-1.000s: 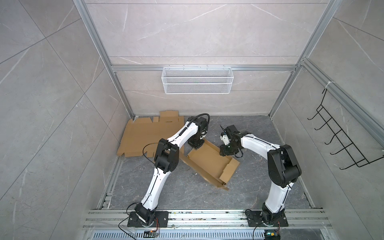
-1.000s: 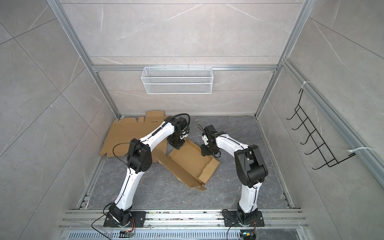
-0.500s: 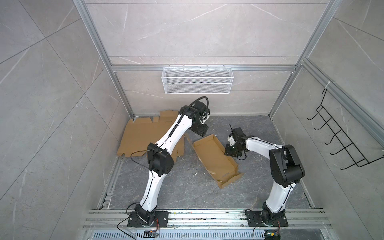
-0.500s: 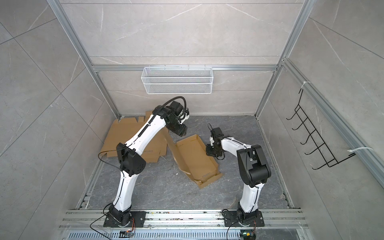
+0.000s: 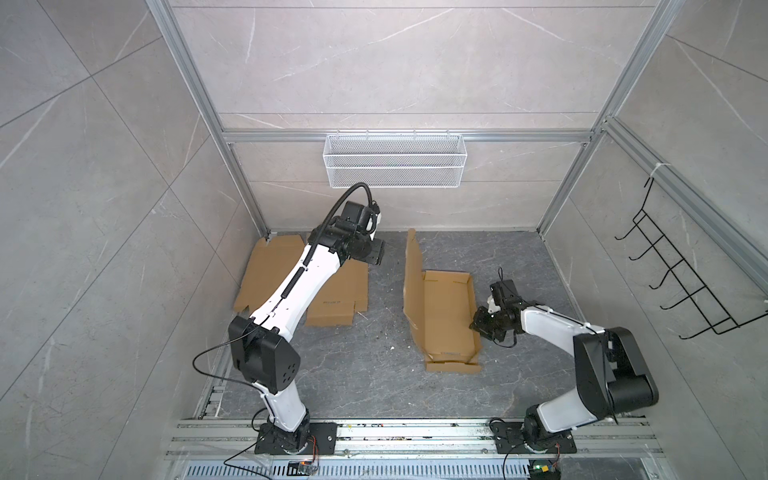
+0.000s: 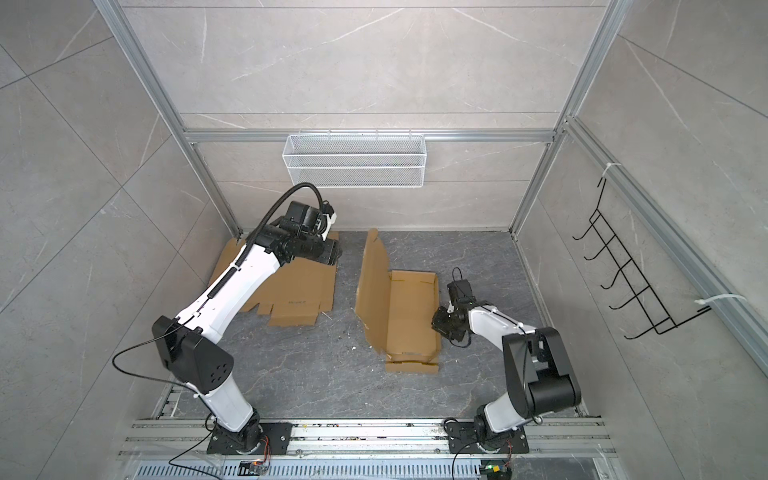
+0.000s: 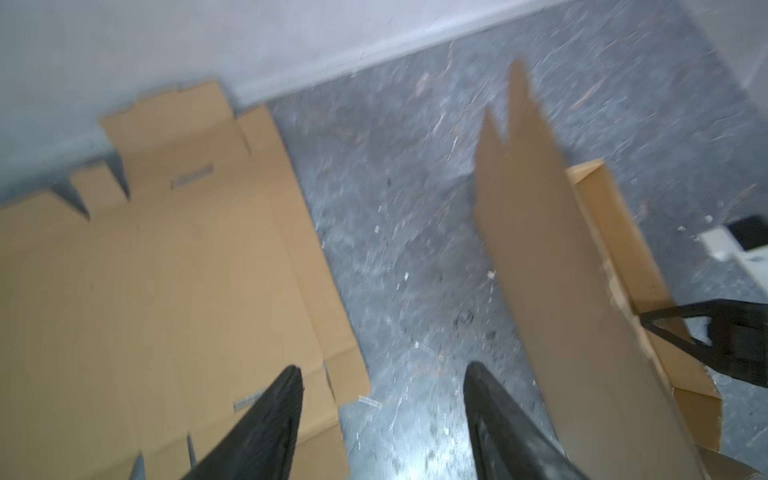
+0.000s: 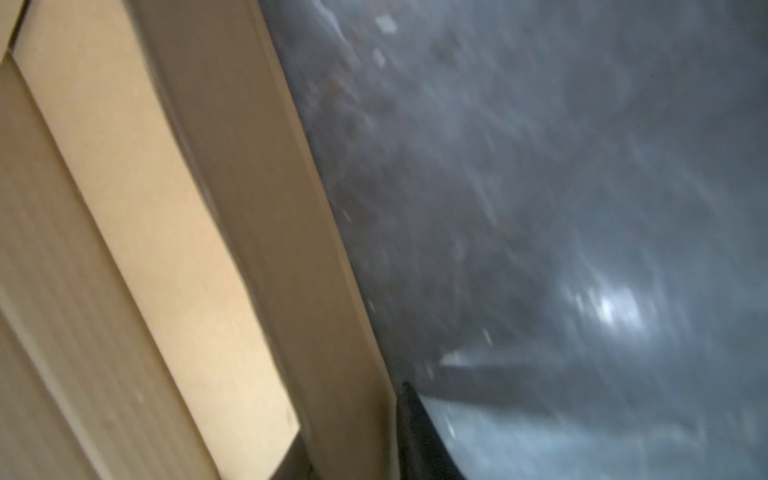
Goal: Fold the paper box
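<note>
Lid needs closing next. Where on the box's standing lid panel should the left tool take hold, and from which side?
Probably pinch the lid panel at its free top edge, midway along, approaching from the side of the left tool. It stands nearly upright on the half-folded box, leaving that thin edge exposed; the right tool is at the opposite wall.

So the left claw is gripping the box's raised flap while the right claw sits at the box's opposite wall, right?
Not quite. The left claw grips nothing: the left wrist view shows its fingers apart over the floor, clear of the box's raised flap. The right claw is at the opposite wall, as you said.
</note>
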{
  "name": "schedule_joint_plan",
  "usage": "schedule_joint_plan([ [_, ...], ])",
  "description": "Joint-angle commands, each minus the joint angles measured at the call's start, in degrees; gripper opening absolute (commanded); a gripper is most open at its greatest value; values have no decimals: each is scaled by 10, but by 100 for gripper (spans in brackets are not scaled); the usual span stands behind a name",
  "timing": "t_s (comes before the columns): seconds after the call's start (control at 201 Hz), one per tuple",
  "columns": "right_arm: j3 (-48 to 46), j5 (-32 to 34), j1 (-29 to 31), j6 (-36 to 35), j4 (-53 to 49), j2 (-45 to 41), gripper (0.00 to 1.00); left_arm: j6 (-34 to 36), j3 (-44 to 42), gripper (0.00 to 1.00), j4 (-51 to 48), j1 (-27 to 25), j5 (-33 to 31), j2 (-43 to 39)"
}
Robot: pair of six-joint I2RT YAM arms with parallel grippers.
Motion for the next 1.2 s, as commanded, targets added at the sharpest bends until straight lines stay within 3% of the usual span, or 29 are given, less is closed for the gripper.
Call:
schedule_joint_plan([
  [0.0,-27,6,34,41,-18,-69,31,-63,-79,64,113,32,-11,-90],
  [0.09,-24,16,56,13,-73,-112,36,-100,-149,64,166,73,41,-138],
  [0.169,-1,17,56,-33,-136,-129,50,-116,-181,64,187,100,87,-156],
  [0.284,68,84,53,-134,-204,-136,66,-120,-191,64,176,114,117,-156],
  [0.418,220,109,51,-262,-249,-47,67,-135,-219,64,173,117,127,-164],
  [0.562,351,144,50,-338,-216,78,72,-156,-280,62,200,117,121,-191],
  [0.717,494,161,51,-425,-252,220,75,-163,-324,61,207,118,124,-214],
  [0.961,592,159,51,-527,-297,337,75,-167,-356,60,212,120,133,-221],
  [1.195,617,183,53,-558,-280,389,73,-163,-358,59,210,121,137,-215],
])
